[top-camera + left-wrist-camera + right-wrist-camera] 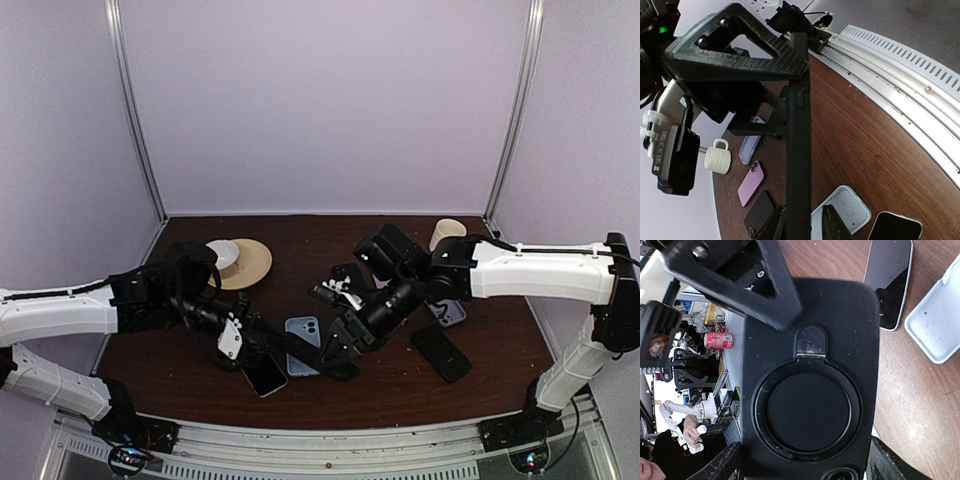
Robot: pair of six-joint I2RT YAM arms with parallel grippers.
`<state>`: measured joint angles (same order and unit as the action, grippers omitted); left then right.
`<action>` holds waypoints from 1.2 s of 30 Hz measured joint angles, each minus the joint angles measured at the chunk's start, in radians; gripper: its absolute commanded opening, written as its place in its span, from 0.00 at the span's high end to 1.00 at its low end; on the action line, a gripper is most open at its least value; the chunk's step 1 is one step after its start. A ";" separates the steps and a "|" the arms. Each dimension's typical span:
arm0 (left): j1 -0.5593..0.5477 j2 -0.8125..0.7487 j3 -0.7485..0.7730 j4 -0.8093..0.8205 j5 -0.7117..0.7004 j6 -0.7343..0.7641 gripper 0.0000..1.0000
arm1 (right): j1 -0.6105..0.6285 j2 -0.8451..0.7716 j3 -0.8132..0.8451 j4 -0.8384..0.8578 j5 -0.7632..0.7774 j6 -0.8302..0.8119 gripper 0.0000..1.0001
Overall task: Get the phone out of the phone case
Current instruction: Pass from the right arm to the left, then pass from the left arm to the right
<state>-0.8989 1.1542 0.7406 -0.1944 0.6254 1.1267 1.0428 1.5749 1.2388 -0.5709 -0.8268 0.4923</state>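
Two robot arms meet low at centre frame of the top view, the black phone case (312, 352) raised between them just above the front part of the dark wood table (400, 395). The right gripper (338, 348) is clamped across the case's width, its fingers (722, 467) pressed to both long edges in the right wrist view, where the case's back, with a round ring, fills the frame. The left gripper (268, 347) takes the opposite end. Its fingers (831, 225) bracket the case's two faces in the left wrist view, with a sliver of gap on one side, so whether they press cannot be told. Nor can it be told whether a phone sits inside. A light blue case (303, 330) lies flat directly behind the grip, a pale-rimmed phone (264, 377) lower left of it near the metal rail (350, 445) along the front edge. A black phone (441, 352) and a purple phone (450, 313) lie to the right, well apart from the grip. A mug (447, 232) stands at the back right corner, a tan plate (258, 262) back left. Bare wood shows along the back wall and at lower right.
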 measured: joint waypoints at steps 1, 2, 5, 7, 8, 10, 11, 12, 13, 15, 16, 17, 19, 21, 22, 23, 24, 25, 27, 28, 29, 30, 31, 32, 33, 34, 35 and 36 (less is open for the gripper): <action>-0.004 0.002 0.000 -0.005 0.000 0.004 0.91 | 0.000 0.003 0.008 -0.002 -0.001 0.000 0.45; -0.006 0.003 0.000 -0.007 -0.001 0.005 0.99 | 0.000 0.006 0.013 -0.005 -0.002 0.000 0.45; -0.008 0.003 0.002 -0.002 -0.006 0.020 1.00 | 0.003 0.015 0.017 -0.013 -0.003 -0.001 0.37; -0.011 0.003 0.002 -0.001 -0.013 0.019 1.00 | 0.004 0.015 0.018 -0.017 -0.001 -0.008 0.20; -0.011 0.003 0.002 0.000 -0.018 0.018 1.00 | 0.004 0.015 0.020 -0.019 0.005 -0.014 0.15; -0.012 0.003 0.002 0.003 -0.028 0.015 1.00 | 0.004 0.015 0.030 -0.032 0.027 -0.029 0.07; -0.012 0.003 0.002 0.002 -0.035 0.002 1.00 | 0.005 0.013 0.040 -0.046 0.053 -0.045 0.05; -0.012 0.003 0.003 -0.009 -0.047 -0.010 1.00 | 0.005 0.008 0.050 -0.053 0.077 -0.055 0.02; -0.011 0.005 0.004 -0.026 -0.060 -0.031 1.00 | 0.002 -0.003 0.059 -0.058 0.108 -0.072 0.01; -0.004 0.011 0.009 -0.056 -0.076 -0.070 1.00 | -0.005 -0.045 0.068 -0.067 0.167 -0.107 0.01; 0.002 0.016 0.014 -0.070 -0.080 -0.093 1.00 | -0.009 -0.079 0.068 -0.070 0.204 -0.130 0.01; 0.013 0.021 0.022 -0.076 -0.083 -0.120 1.00 | -0.012 -0.113 0.068 -0.076 0.237 -0.154 0.01; 0.041 0.025 0.036 -0.078 -0.084 -0.170 1.00 | -0.017 -0.181 0.068 -0.079 0.301 -0.203 0.01; 0.077 0.026 0.054 -0.075 -0.082 -0.228 1.00 | -0.019 -0.249 0.056 -0.064 0.371 -0.255 0.01; 0.097 0.026 0.061 -0.066 -0.079 -0.258 1.00 | -0.020 -0.281 0.040 -0.052 0.397 -0.277 0.01; 0.111 0.026 0.069 -0.061 -0.075 -0.282 1.00 | -0.020 -0.326 0.003 -0.022 0.425 -0.308 0.01; 0.127 0.026 0.075 -0.052 -0.068 -0.310 1.00 | -0.019 -0.364 -0.034 -0.002 0.443 -0.333 0.00; 0.140 0.026 0.080 -0.045 -0.063 -0.333 1.00 | -0.019 -0.395 -0.071 0.018 0.452 -0.357 0.01; 0.157 0.026 0.089 -0.036 -0.044 -0.375 1.00 | -0.019 -0.451 -0.155 0.070 0.462 -0.408 0.01; 0.164 0.026 0.090 -0.031 -0.029 -0.394 1.00 | -0.019 -0.473 -0.196 0.094 0.462 -0.431 0.01; 0.172 0.026 0.090 -0.025 -0.009 -0.412 1.00 | -0.019 -0.487 -0.227 0.116 0.461 -0.448 0.00; 0.179 0.026 0.090 -0.022 0.010 -0.428 1.00 | -0.019 -0.496 -0.253 0.136 0.456 -0.467 0.00; 0.183 0.026 0.090 -0.019 0.026 -0.441 1.00 | -0.019 -0.503 -0.272 0.153 0.448 -0.488 0.00; 0.189 0.026 0.090 -0.015 0.048 -0.455 1.00 | -0.018 -0.509 -0.288 0.176 0.438 -0.503 0.00; 0.194 0.026 0.090 -0.013 0.066 -0.465 1.00 | -0.017 -0.518 -0.308 0.209 0.426 -0.527 0.01; 0.200 0.026 0.090 -0.011 0.089 -0.475 1.00 | -0.015 -0.527 -0.324 0.236 0.417 -0.548 0.01; 0.204 0.026 0.090 -0.010 0.106 -0.483 1.00 | -0.011 -0.538 -0.341 0.265 0.411 -0.570 0.01; 0.207 0.026 0.090 -0.008 0.124 -0.491 1.00 | -0.006 -0.547 -0.357 0.295 0.407 -0.587 0.02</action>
<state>-0.6922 1.1801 0.8310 -0.2024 0.7494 0.6361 1.0363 1.0279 0.8818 -0.2760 -0.4194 -0.0948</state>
